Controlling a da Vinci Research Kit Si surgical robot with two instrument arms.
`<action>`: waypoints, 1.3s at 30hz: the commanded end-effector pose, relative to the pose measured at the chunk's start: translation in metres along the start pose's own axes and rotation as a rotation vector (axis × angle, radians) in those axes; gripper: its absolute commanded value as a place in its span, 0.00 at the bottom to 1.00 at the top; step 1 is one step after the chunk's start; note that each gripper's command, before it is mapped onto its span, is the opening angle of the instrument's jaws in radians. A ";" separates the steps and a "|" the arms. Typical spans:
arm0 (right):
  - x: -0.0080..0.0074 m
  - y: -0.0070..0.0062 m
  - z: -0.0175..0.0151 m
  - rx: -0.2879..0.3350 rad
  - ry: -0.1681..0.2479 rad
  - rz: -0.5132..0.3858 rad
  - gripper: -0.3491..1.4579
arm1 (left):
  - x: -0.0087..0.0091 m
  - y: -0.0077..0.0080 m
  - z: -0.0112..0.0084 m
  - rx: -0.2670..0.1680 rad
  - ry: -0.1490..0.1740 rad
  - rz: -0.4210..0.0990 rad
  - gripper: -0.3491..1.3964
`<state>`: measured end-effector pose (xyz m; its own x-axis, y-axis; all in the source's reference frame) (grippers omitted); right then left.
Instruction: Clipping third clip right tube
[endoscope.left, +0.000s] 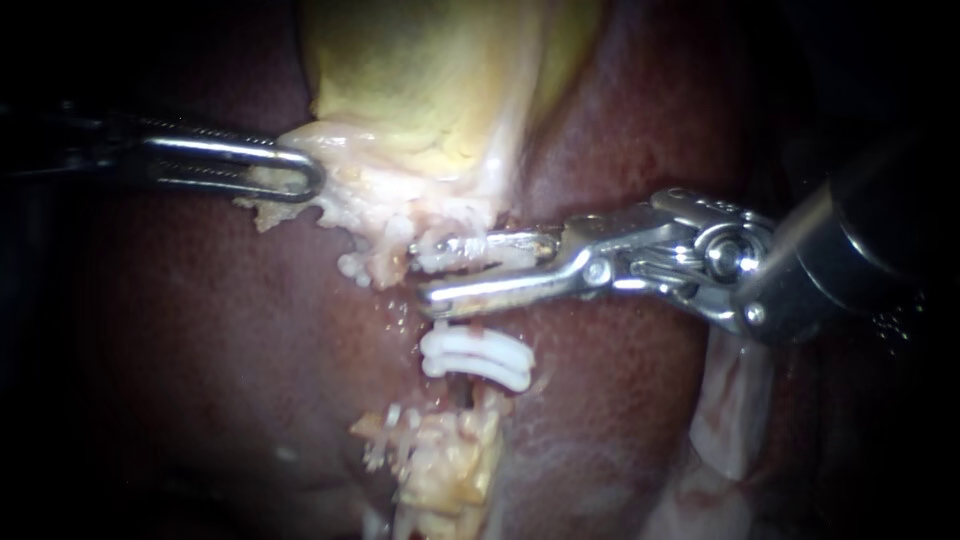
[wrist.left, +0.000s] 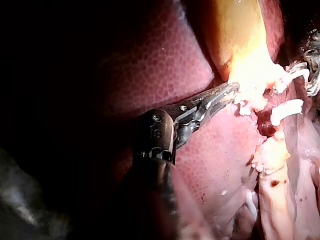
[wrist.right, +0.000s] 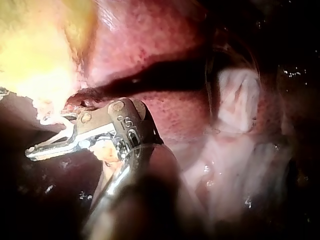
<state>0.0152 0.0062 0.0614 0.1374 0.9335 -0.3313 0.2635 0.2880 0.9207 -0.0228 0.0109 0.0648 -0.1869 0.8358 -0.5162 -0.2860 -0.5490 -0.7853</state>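
- Gallbladder (endoscope.left: 420, 70) fills the upper middle of the endoscope view, yellow, with dark red liver (endoscope.left: 200, 330) to either side and below.
- A pale fringe (endoscope.left: 370, 200) of ragged tissue hangs at the gallbladder's lower end.
- My left instrument (endoscope.left: 305, 176) comes in level from the left. Its slotted jaws lie together on the outer edge of the pale fringe and grip it. The left wrist view shows the same hold, with the jaws buried in the bright tissue.
- My right instrument (endoscope.left: 425, 272) reaches in from the right with its tips toward the fringe. Its jaws stand apart, one above the other, with a clear gap between them.
- The upper clip (endoscope.left: 445, 255), white, lies along the upper jaw and touches the fringe (whether the lower jaw also touches it I cannot tell).
- The tube (endoscope.left: 455, 322) shows as a short pinkish stretch just under the lower jaw, running down from the fringe.
- The two lower clips (endoscope.left: 478, 360), white and curved, sit side by side across the tube, just below the lower jaw and apart from it.
- Lumpy yellowish fat (endoscope.left: 445, 465) lies on the liver beneath those clips.
- In the right wrist view the right instrument's jaws again stand apart, beside the bright edge of the gallbladder.
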 end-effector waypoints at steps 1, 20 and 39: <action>-0.0001 0.0001 0.0000 -0.001 0.000 0.006 0.40 | 0.0000 0.0000 0.0000 0.000 0.000 0.000 0.00; -0.0049 0.0027 0.0003 -0.053 -0.085 0.039 0.39 | 0.0000 0.0000 0.0000 0.000 0.000 0.000 0.00; -0.0057 0.0039 0.0000 -0.057 -0.090 0.032 0.40 | 0.0000 -0.0001 0.0000 0.000 0.000 0.000 0.00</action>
<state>0.0155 0.0021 0.0668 0.2308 0.9201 -0.3163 0.2029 0.2725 0.9405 -0.0228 0.0109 0.0648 -0.1869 0.8359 -0.5162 -0.2862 -0.5489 -0.7853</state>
